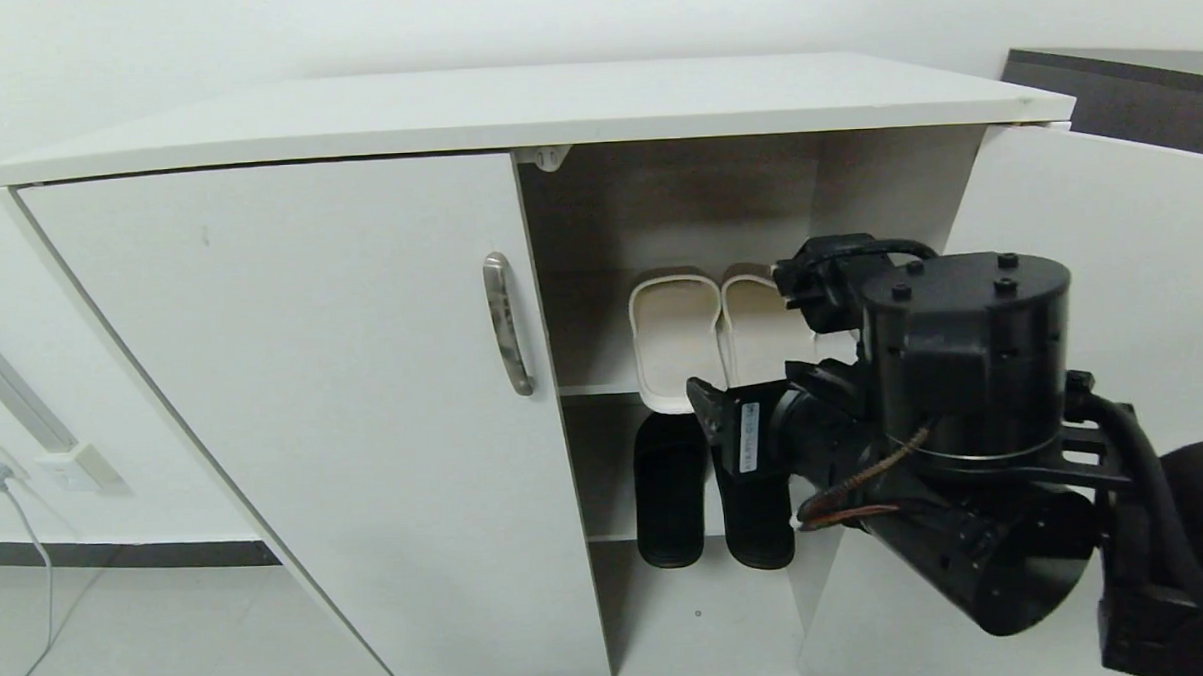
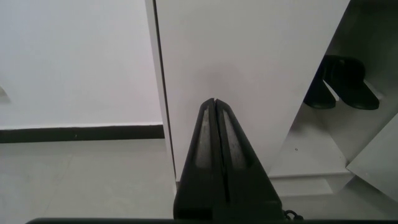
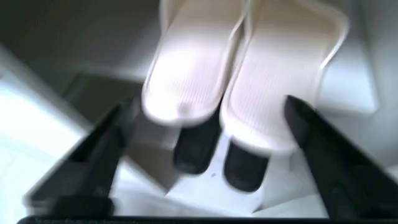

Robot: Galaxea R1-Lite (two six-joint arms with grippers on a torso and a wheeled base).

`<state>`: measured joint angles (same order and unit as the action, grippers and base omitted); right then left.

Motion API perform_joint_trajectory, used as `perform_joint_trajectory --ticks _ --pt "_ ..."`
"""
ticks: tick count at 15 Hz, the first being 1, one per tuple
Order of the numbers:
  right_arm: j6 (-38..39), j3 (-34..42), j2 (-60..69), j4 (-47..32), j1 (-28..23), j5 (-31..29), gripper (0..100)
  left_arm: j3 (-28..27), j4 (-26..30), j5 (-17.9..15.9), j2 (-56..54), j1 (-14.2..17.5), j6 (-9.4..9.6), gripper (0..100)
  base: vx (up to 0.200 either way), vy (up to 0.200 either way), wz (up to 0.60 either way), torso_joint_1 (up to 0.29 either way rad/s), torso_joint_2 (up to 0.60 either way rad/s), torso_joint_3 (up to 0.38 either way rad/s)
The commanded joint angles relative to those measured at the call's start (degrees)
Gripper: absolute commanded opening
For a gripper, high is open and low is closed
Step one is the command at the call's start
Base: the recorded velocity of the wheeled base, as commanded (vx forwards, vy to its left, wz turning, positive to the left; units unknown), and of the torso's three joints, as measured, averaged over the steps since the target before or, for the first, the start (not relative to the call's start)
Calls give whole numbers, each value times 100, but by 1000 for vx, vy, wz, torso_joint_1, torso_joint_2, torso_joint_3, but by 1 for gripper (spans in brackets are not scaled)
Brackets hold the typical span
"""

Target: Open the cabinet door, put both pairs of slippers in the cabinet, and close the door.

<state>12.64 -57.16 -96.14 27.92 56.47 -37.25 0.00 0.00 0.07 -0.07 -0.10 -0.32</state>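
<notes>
Cabinet [image 1: 513, 106]: right door [image 1: 1109, 260] swung open, left door [image 1: 313, 388] closed. White slippers [image 1: 677, 340] on the upper shelf, black slippers [image 1: 672, 496] on the shelf below; both pairs stowed. Right hand [image 3: 208, 118]: wide and empty, seemingly just before the opening, probably freed for the door. Left hand [image 2: 214, 106]: fingers pressed together, idle by the left door.

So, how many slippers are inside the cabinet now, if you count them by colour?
White slippers: 2
Black slippers: 2
Total: 4
</notes>
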Motion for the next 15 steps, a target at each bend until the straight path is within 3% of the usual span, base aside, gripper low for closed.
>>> perform_joint_trajectory --ticks 1,11,15 --pt "-7 328 209 126 84 34 0 0 0 10 7 1 -3 0 0 0 0 0 0 0" --pt "-34 452 174 126 137 -1 0 0 0 1 7 1 -3 0 0 0 0 0 0 0" --pt "-42 452 165 118 189 -10 0 0 0 1 7 1 -3 0 -200 0 0 10 2 1"
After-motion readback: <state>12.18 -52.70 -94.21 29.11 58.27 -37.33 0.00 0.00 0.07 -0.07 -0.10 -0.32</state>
